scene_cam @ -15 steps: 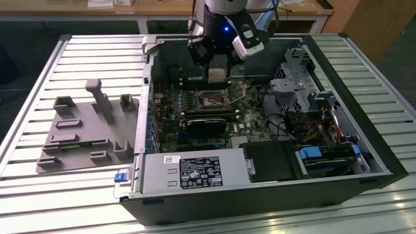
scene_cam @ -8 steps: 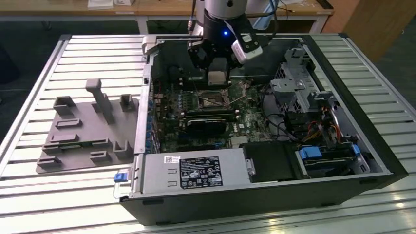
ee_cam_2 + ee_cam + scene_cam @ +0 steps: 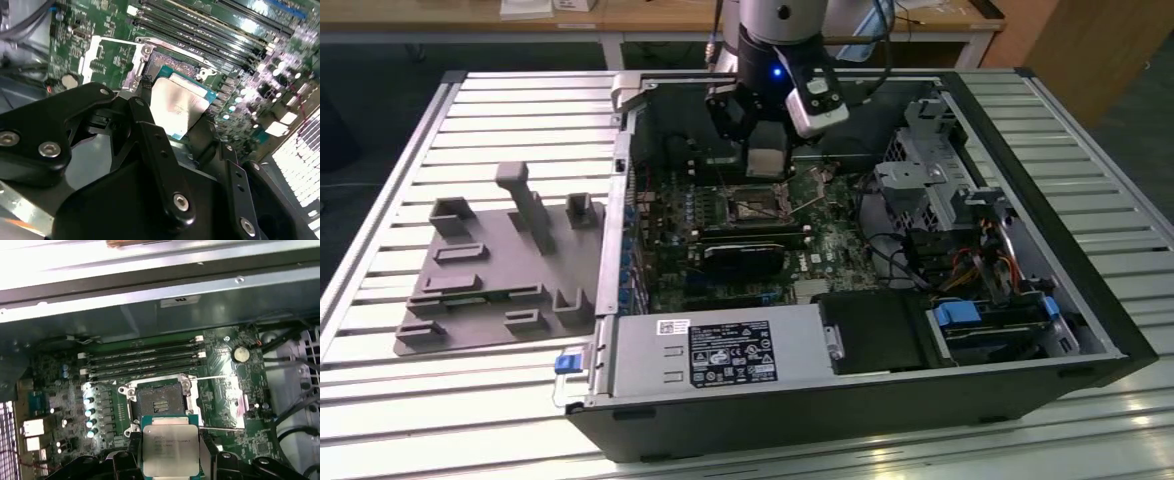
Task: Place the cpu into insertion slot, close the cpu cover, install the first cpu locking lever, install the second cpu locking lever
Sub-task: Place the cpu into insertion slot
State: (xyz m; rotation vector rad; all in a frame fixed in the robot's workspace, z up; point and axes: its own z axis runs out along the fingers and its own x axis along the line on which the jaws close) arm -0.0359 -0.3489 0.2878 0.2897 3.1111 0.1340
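Note:
My gripper [image 3: 170,460] is shut on the cpu [image 3: 169,449], a flat square chip with a silver-grey top, with a black finger against each of two opposite edges. The chip hangs level, just above and to one side of the insertion slot [image 3: 159,402], whose dark centre lies bare. In the second wrist view the cpu [image 3: 176,106] partly overlaps the insertion slot [image 3: 167,64]. The cpu cover [image 3: 191,394] stands tipped up at one side of the socket. Two thin locking levers [image 3: 220,376] stick out past it. In the exterior view the gripper [image 3: 767,163] hovers over the motherboard inside the open computer case.
Long black memory slots [image 3: 142,360] run beside the socket, towards the case wall [image 3: 150,315]. A black card [image 3: 747,255] lies on the socket's other side. A drive cage and cables [image 3: 947,200] fill the exterior view's right. A grey fixture [image 3: 507,260] sits on the slatted table.

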